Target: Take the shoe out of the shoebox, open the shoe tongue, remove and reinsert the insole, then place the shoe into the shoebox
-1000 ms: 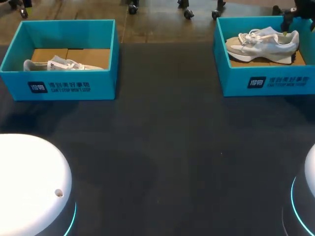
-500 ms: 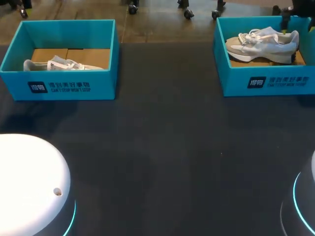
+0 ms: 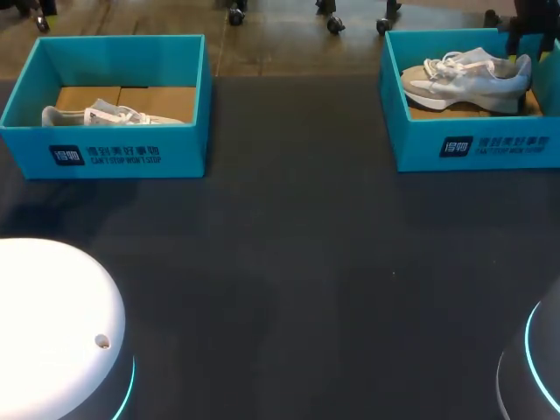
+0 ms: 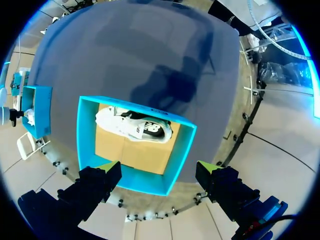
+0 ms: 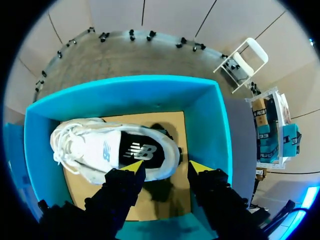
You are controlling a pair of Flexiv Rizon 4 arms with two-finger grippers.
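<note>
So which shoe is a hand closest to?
The shoe in the right box: the right hand hangs close over its heel, while the left hand is well above the other shoe.

Left pincer point(image 4: 157, 166) spread wide above shoebox point(image 4: 81, 135); white shoe point(image 4: 131, 126) lies inside on cardboard floor point(image 4: 135, 152).

The left shoebox point(image 3: 105, 156) carries dark print on its front wall: a small dark square mark, a line of characters beside it and a smaller line beneath. That smaller line is perhaps in Latin capitals, but it is too small to be sure. The right shoebox point(image 3: 494, 145) bears the same layout on its front wall. The wrist views show a pale maker's logo on the dark insole of the right shoe point(image 5: 140, 150) and of the left shoe point(image 4: 150, 129).
</note>
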